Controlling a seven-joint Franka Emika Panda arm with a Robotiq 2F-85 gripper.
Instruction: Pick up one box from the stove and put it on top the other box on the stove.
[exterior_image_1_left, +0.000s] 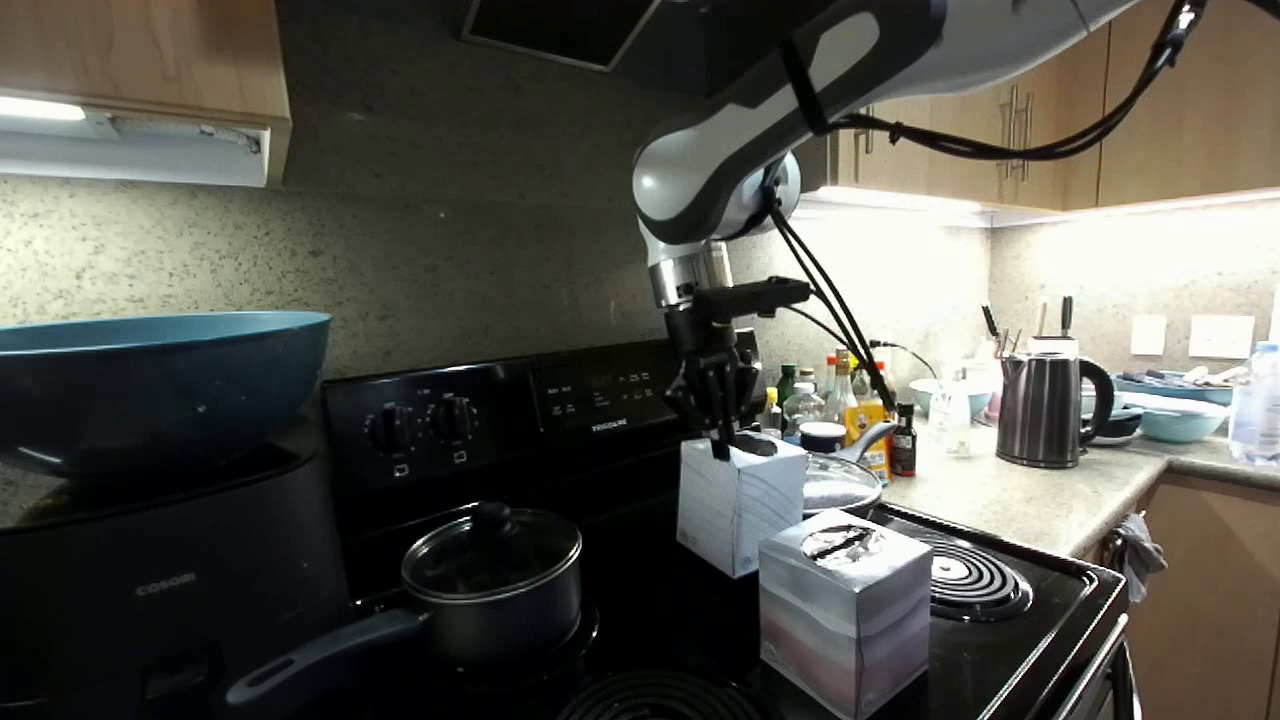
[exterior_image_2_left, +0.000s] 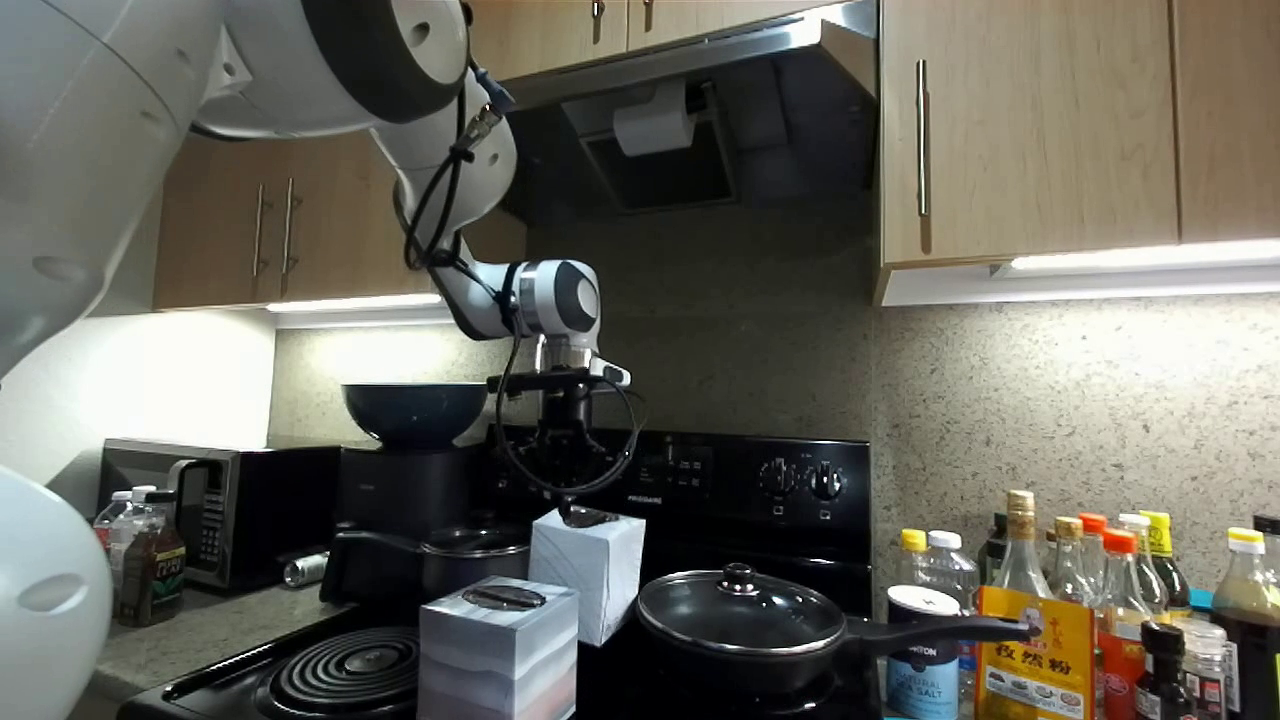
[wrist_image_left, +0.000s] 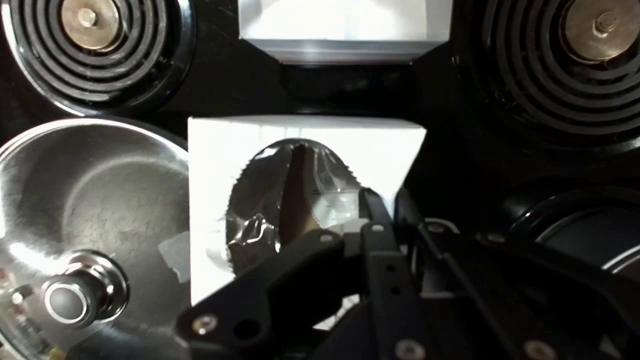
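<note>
Worktop (exterior_image_1_left: 975, 655): hand (wrist_image_left: 389, 200) pinches top edge of white box (exterior_image_1_left: 708, 510); open gap parts it from striped box (exterior_image_1_left: 808, 625); pan (exterior_image_2_left: 750, 670) near.

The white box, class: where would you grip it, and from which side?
On the white box, probably the wall away from the frying pan, pinched from above: its oval opening faces up, likely giving access inside, while the pan crowds the opposite side.

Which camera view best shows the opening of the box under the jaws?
The wrist view: it looks down on the opening, showing shiny film and a gap, though the jaws cover part. Both exterior views show it obliquely, as a dark patch atop the box.
</note>
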